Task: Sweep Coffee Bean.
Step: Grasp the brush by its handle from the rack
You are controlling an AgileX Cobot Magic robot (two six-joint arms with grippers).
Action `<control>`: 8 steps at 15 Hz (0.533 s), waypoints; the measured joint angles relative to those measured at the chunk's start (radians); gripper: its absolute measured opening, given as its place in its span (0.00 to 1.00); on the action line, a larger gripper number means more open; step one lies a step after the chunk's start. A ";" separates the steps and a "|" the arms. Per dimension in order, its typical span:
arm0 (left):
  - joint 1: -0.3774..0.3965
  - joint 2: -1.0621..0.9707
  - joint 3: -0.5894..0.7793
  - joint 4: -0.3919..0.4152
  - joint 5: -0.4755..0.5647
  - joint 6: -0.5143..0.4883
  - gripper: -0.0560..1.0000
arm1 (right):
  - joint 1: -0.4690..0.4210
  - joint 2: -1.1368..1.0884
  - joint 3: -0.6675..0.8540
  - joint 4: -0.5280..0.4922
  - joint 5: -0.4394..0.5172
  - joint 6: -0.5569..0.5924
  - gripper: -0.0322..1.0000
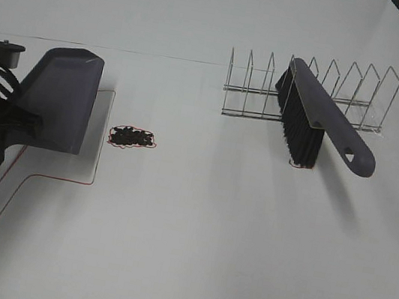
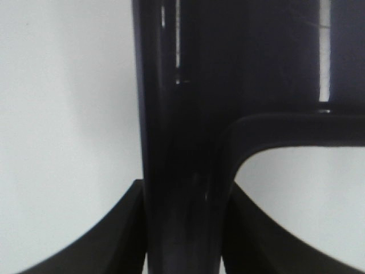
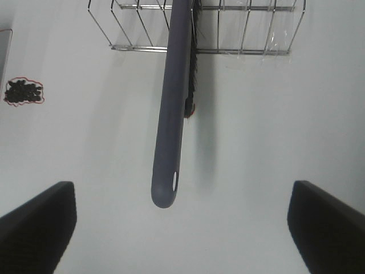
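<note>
A small pile of dark coffee beans (image 1: 133, 137) lies on the white table inside a red outline; it also shows in the right wrist view (image 3: 24, 92). A grey brush (image 1: 324, 120) leans in a wire rack (image 1: 359, 99) with its black bristles (image 1: 301, 139) touching the table. My left gripper (image 1: 15, 124) is shut on the handle (image 2: 182, 171) of a grey dustpan (image 1: 60, 97), held just left of the beans. My right gripper (image 3: 181, 191) is open and empty, its fingers (image 3: 40, 222) wide apart high above the table. The right arm is out of the exterior view.
A drawn dustpan outline (image 1: 98, 149) marks the table under and beside the pan. The wire rack stands at the back right. The table's dark edges show at the far corners.
</note>
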 joint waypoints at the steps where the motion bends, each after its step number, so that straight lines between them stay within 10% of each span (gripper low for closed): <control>1: 0.000 0.000 0.000 0.000 0.000 0.000 0.37 | 0.000 0.031 0.000 0.000 0.000 0.000 0.93; 8: 0.000 0.000 0.000 0.000 0.000 0.000 0.37 | 0.000 0.237 -0.088 0.000 -0.001 0.000 0.93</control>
